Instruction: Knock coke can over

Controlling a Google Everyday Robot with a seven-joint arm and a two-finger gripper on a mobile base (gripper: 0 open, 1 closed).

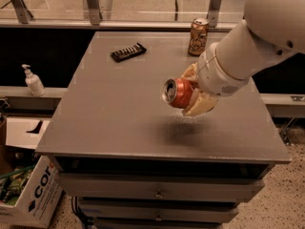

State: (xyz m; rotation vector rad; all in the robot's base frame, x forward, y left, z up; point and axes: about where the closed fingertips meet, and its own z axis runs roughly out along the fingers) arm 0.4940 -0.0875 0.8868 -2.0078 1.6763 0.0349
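Camera view (clock read on the tabletop, 12 at the far edge):
- Grey table fills the middle of the shot, with drawers under its near edge.
- Arm, white and thick, enters from about 2 o'clock and slopes down toward the table's centre-right.
- Gripper sits at roughly 3 o'clock from table centre. Its beige fingers are pinched onto the coke can, one above it and one below.
- Coke can is in that grip, tipped on its side. The silver top faces 9 o'clock and slightly toward the camera; the red body runs back into the fingers.
- The can looks clear of the tabletop, and a dark shadow lies on the surface just at its 6 o'clock.
- Gold-brown can stands upright near the far edge at about 1 o'clock, well apart from the coke can.
- Flat black object lies at about 11 o'clock, skewed; its type is unclear.
- Off the table at 9 o'clock, a white pump bottle stands on a ledge.
- At 7 o'clock, on the floor, is a printed cardboard box.
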